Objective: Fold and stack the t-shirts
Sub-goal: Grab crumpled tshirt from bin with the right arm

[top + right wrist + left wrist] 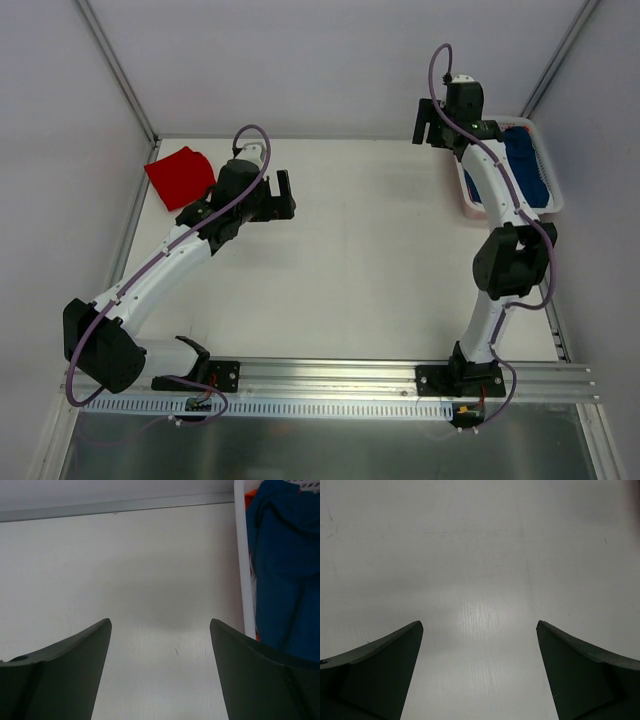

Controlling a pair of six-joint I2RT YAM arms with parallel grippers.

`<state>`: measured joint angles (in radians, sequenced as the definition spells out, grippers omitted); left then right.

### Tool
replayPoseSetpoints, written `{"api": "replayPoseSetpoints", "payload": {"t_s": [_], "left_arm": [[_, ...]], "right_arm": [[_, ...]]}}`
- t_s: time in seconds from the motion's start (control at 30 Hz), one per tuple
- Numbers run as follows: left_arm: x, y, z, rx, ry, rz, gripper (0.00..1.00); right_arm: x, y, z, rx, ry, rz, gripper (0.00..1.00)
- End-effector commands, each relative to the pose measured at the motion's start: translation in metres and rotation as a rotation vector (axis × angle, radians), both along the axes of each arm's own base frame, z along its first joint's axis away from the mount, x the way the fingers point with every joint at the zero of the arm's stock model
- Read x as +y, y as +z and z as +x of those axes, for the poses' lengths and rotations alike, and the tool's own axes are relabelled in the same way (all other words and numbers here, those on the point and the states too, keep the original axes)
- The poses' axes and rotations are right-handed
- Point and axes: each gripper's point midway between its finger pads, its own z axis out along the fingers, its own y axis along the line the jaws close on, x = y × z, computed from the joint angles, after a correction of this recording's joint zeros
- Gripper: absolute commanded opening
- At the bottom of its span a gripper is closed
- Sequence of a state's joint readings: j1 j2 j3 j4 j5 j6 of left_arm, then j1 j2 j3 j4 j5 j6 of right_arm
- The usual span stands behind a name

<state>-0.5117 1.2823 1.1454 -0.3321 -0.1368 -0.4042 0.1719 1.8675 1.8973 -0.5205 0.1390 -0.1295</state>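
Left tool (287,195): jaws spread wide with nothing between them, hovering over bare table (350,270), left of centre.
Right tool (430,125): jaws wide apart and empty, held at the far right, just left of the white basket (242,560).
Red t-shirt (181,175): lies folded at the far-left corner, to the left of the left tool, near it but apart.
Blue t-shirt (526,165): bunched and unfolded inside the basket, the heap running near to far.
Deciding relation: the blue t-shirt lies just right of the right tool, across the basket's rim.
Nearer arm: right; the left tool is well apart.
Likely next move: the right tool goes right over the rim, then down onto the cloth.
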Motion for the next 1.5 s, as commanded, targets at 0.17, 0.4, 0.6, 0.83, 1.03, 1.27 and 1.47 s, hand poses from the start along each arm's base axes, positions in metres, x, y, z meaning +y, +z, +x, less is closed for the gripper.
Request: {"api": "replayPoseSetpoints", "payload": {"t_s": [0.17,0.4,0.6,0.83,1.03,1.27,1.47], "left_arm": [[-0.005,0.005,0.004,-0.037,-0.018,0.004,0.99],[-0.005,0.000,0.008,-0.036,-0.019,0.021,0.99],[-0.010,-0.009,0.012,-0.020,-0.032,0.028,0.99],[-0.014,-0.016,0.017,-0.009,-0.041,0.036,0.99],[-0.018,-0.021,0.020,-0.002,-0.052,0.036,0.99],[-0.018,-0.026,0.021,0.004,-0.056,0.046,0.99],[-0.020,-0.028,0.022,0.006,-0.060,0.045,0.99]], "right_arm": [[-0.050,-0.031,0.058,0.035,-0.094,0.096,0.84],[-0.086,-0.044,0.089,0.011,-0.156,0.091,0.82],[-0.111,-0.051,0.102,-0.026,-0.199,0.068,0.76],[-0.128,-0.062,0.115,-0.048,-0.206,0.052,0.55],[-0.136,-0.089,0.120,-0.017,-0.213,0.081,0.43],[-0.137,-0.109,0.122,-0.002,-0.210,0.112,0.40],[-0.138,-0.120,0.121,0.013,-0.211,0.116,0.36]]}}
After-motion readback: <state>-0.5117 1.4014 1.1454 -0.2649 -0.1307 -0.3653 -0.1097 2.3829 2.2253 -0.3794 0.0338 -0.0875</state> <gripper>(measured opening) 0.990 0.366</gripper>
